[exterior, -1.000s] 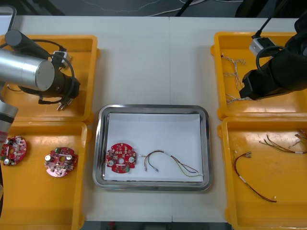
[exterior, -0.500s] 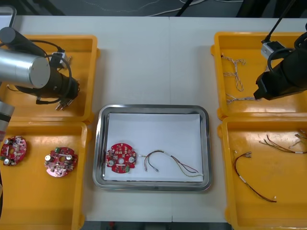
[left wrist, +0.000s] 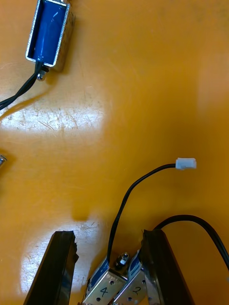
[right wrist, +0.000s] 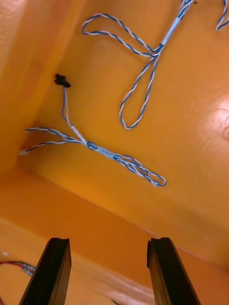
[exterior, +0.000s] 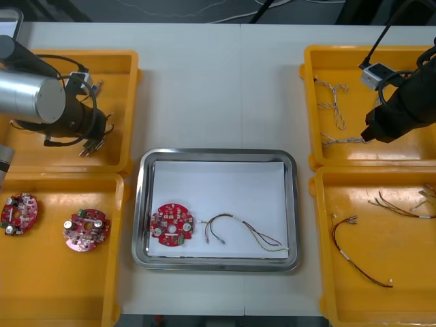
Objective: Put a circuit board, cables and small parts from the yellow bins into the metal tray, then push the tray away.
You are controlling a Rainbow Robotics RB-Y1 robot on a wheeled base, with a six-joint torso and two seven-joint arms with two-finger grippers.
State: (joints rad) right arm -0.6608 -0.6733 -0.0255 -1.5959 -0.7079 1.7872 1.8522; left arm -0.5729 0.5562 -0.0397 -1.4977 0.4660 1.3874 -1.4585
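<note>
The metal tray [exterior: 218,154], white inside, holds a round red circuit board [exterior: 172,223] and a red and yellow cable [exterior: 246,232]. My left gripper [exterior: 95,134] is low in the far left yellow bin [exterior: 121,102]. In its wrist view the fingers [left wrist: 61,267] stand apart with two small metal parts [left wrist: 116,285] between them, a black lead running off to a white plug [left wrist: 185,163]. My right gripper [exterior: 372,133] hangs open over the far right yellow bin [exterior: 310,109], above twisted blue and white cables [right wrist: 114,156].
Two more circuit boards [exterior: 86,229] lie in the near left bin. The near right bin [exterior: 320,238] holds red and yellow cables [exterior: 357,255]. Another small metal part [left wrist: 48,33] lies farther from the left fingers. More twisted cables [exterior: 332,102] lie in the far right bin.
My right arm has swung to the right, uncovering the blue and white cables. My left arm has drawn slightly to the left. The tray's contents have not moved.
</note>
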